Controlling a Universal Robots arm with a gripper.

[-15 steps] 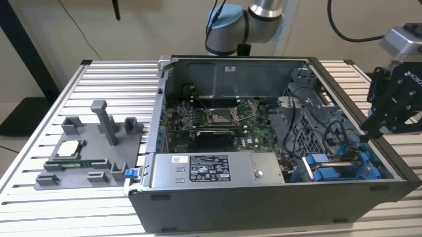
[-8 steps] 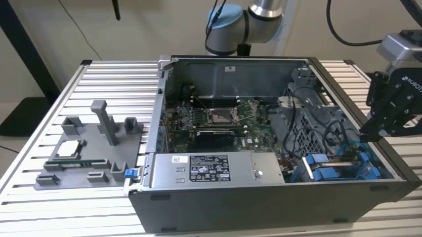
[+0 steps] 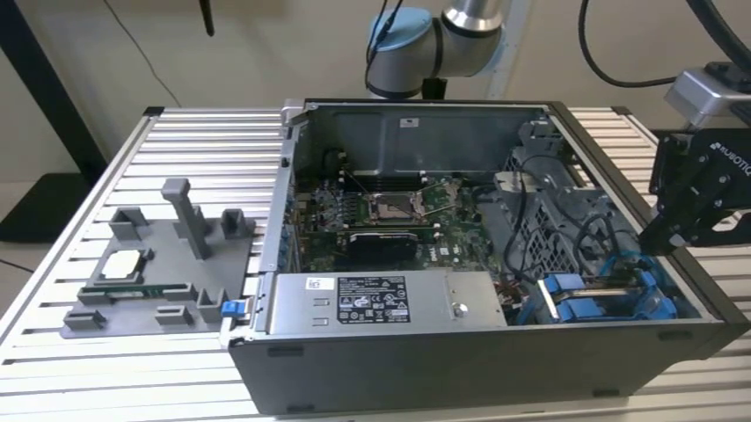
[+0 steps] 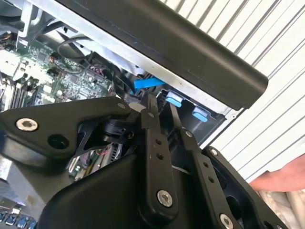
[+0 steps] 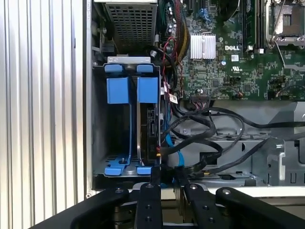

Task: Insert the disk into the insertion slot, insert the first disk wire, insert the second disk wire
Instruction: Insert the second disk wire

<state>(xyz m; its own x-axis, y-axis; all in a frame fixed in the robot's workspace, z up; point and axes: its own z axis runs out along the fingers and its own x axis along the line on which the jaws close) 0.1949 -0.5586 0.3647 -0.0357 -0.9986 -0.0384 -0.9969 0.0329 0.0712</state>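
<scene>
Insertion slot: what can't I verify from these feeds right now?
Disk depth: first wrist view shows it edge-on in the insertion slot.
Wire connections: black cables overlap beside it.
Slot interior, second wrist view: the gripper blocks most of it.

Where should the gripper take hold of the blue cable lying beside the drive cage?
Probably the blue cable along its exposed curve beside the disk, coming in from the open side of the case. That stretch lies uncovered, while its ends hide among black wires.
</scene>
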